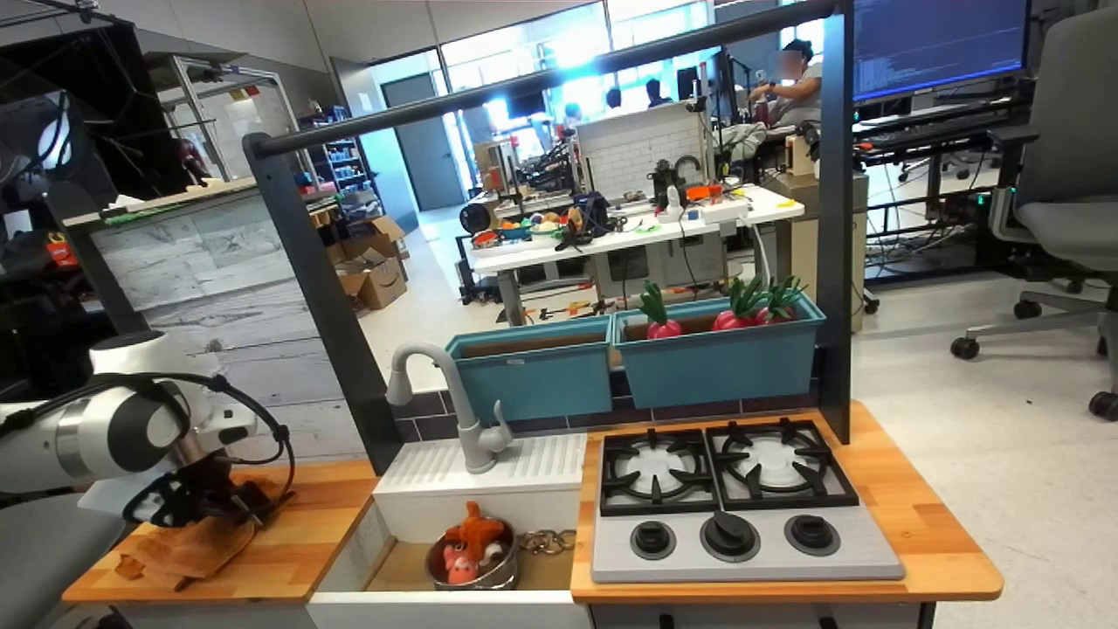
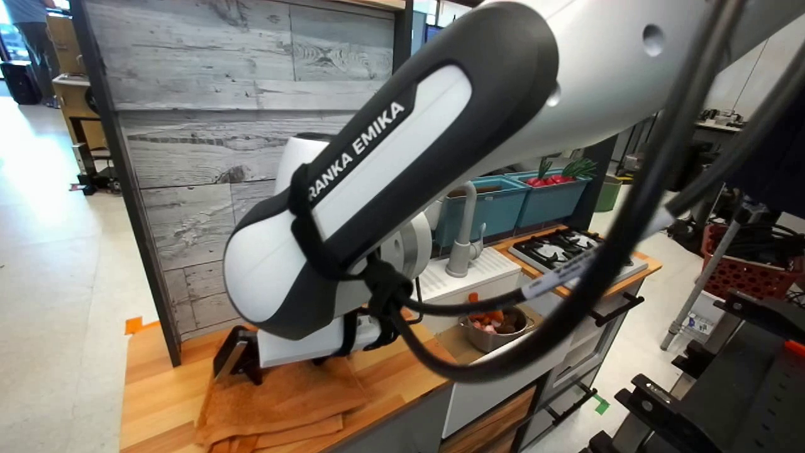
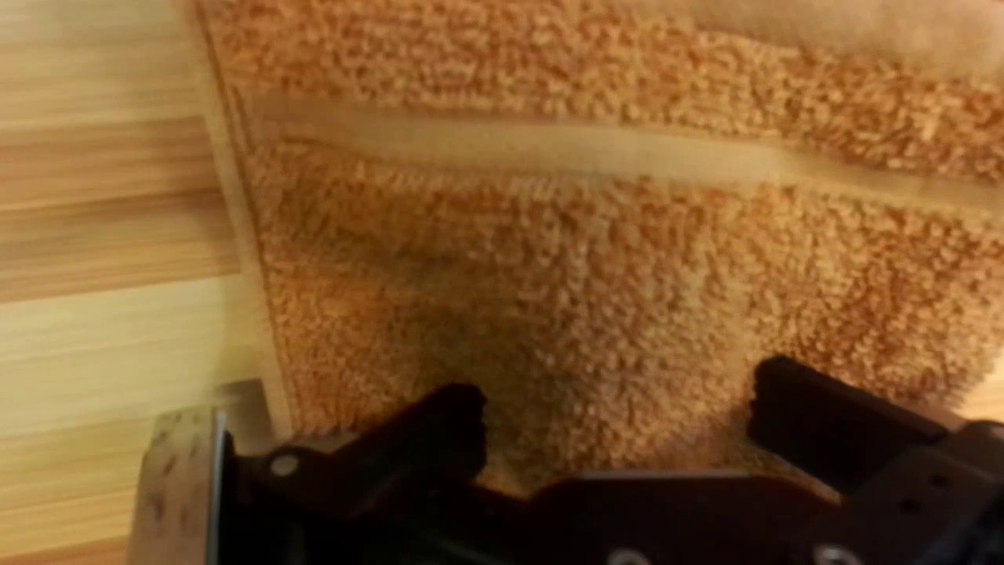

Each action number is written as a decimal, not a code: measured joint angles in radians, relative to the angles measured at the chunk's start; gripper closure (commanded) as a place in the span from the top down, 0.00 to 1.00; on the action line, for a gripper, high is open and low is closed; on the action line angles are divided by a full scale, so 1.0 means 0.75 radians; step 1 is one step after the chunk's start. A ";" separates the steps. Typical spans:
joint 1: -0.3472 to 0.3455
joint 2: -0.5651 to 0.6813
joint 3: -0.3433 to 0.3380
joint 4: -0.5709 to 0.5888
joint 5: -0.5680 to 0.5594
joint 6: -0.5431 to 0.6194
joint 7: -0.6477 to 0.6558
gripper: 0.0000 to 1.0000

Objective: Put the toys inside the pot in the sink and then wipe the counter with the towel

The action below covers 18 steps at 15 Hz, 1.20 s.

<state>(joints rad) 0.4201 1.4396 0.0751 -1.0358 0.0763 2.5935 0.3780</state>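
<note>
The visible toys [image 1: 477, 533] sit in the pot [image 1: 504, 574] inside the sink [image 1: 437, 603], so wiping the worktop [image 1: 323, 524] seems left, the claw [image 3: 616, 412] spread over the ungripped towel [image 3: 627, 282].

At left, my gripper [image 3: 616, 410] hides some towel [image 2: 283, 402]; I can't see under the toys [image 1: 476, 531] in the pot [image 2: 488, 341].

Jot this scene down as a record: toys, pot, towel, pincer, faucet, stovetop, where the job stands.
Toys: orange and pink ones inside the steel pot
Pot: in the white sink, beside a metal chain
Towel: orange terry cloth, lying on the wooden counter
Pincer: jaws apart over the towel; contact can't be told
Faucet: grey, at the back of the sink
Stovetop: grey, across the sink from the towel
Status: toys are in the pot; towel not gripped; whether wiped, cannot tell
</note>
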 measured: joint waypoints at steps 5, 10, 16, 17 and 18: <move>0.080 0.043 -0.007 0.076 -0.002 -0.002 0.004 1.00; 0.045 0.050 -0.063 0.093 0.002 -0.015 0.098 1.00; -0.053 0.047 -0.211 0.080 0.002 -0.041 0.231 1.00; -0.056 0.047 -0.213 0.081 0.002 -0.051 0.232 1.00; -0.053 0.046 -0.213 0.083 -0.002 -0.059 0.229 1.00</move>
<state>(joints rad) 0.3805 1.4744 -0.0846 -0.9739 0.0748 2.5491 0.5500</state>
